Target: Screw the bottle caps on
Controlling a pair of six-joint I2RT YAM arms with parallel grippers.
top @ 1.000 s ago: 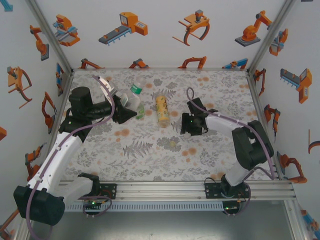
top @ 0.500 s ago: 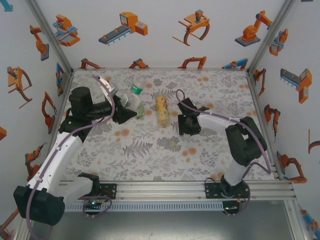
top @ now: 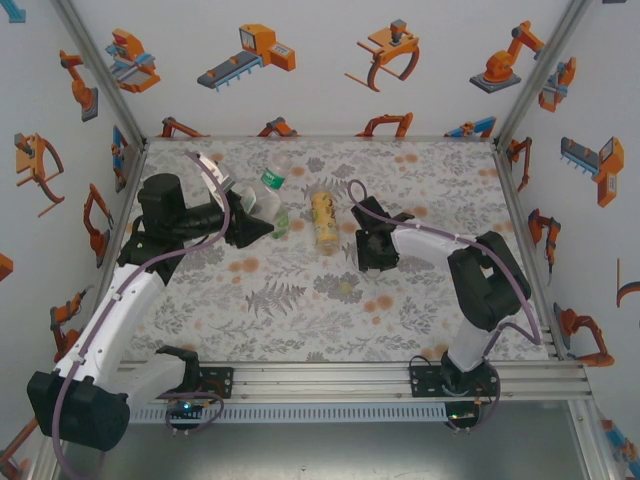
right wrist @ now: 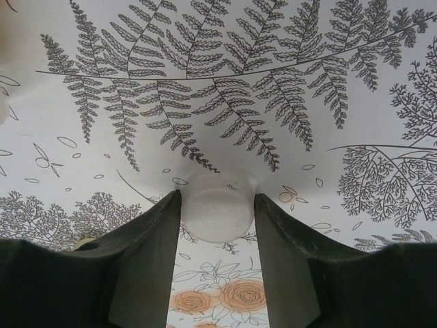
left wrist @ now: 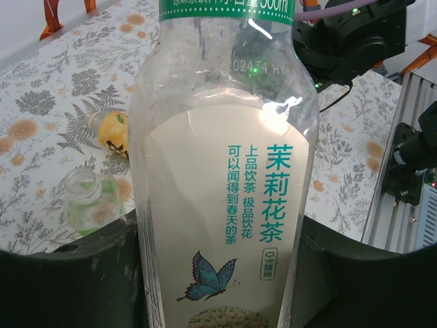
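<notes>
Right gripper [right wrist: 217,198] straddles white cap [right wrist: 217,217] near table [top: 300,330] centre, clear of edges; left gripper [top: 252,228] clamps clear bottle [left wrist: 225,171].

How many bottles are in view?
3. The clear bottle with white-green label is in the left gripper; the yellow bottle is on the table near its middle; the short green-tinted bottle, uncapped, is near it. Others may be hidden.
</notes>
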